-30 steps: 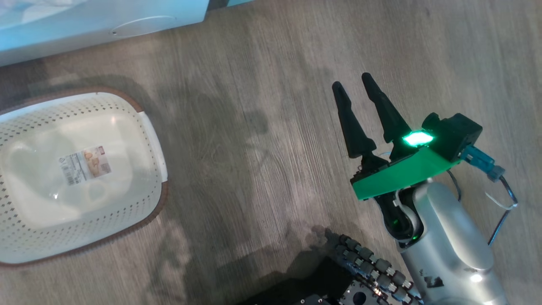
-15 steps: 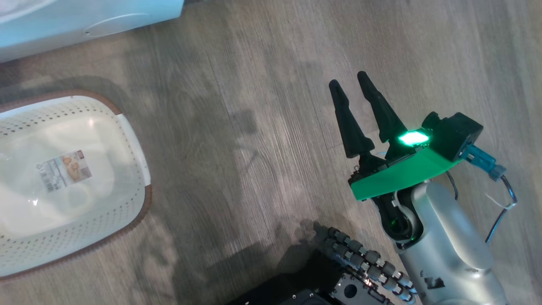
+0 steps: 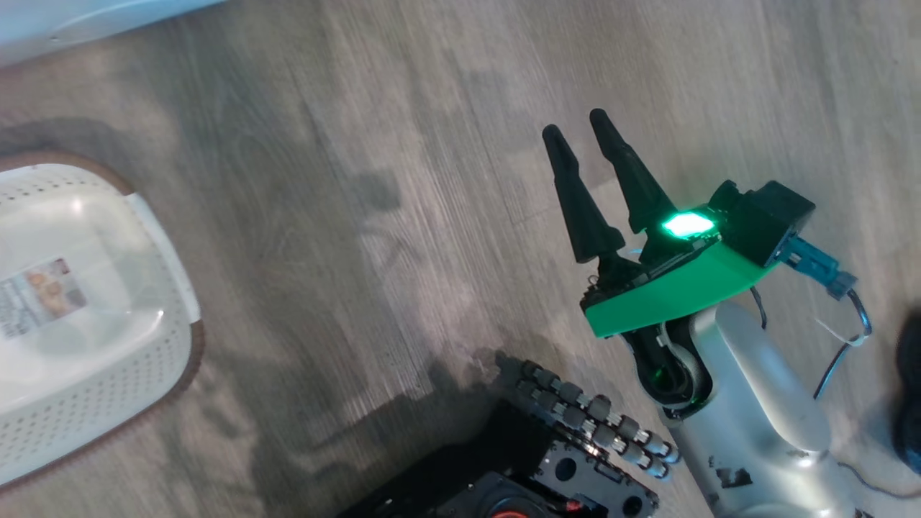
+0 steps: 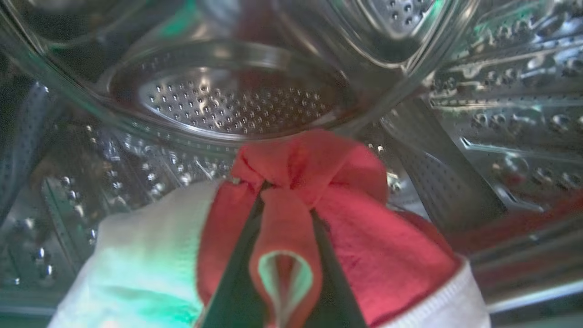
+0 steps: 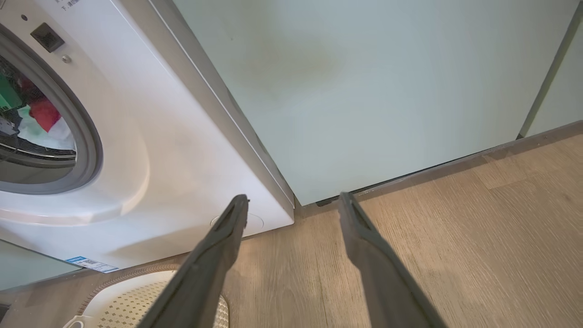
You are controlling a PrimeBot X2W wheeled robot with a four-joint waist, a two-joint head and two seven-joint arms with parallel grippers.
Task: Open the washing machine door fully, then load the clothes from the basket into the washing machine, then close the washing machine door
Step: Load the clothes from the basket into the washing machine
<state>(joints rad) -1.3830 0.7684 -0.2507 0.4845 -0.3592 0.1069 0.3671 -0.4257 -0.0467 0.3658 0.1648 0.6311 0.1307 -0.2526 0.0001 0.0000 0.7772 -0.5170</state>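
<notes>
Left end effector: fingers clamped on a fold of the red clothes, inside the steel drum of the washing machine. A white cloth lies against the red fabric, to its left in the wrist view. Right end effector: jaws spread, holding nothing, poised above the wooden floor. The basket stands on the floor in front of the machine, well apart from the right end effector.

Floor free beside basket; washing machine, cabinet beyond
</notes>
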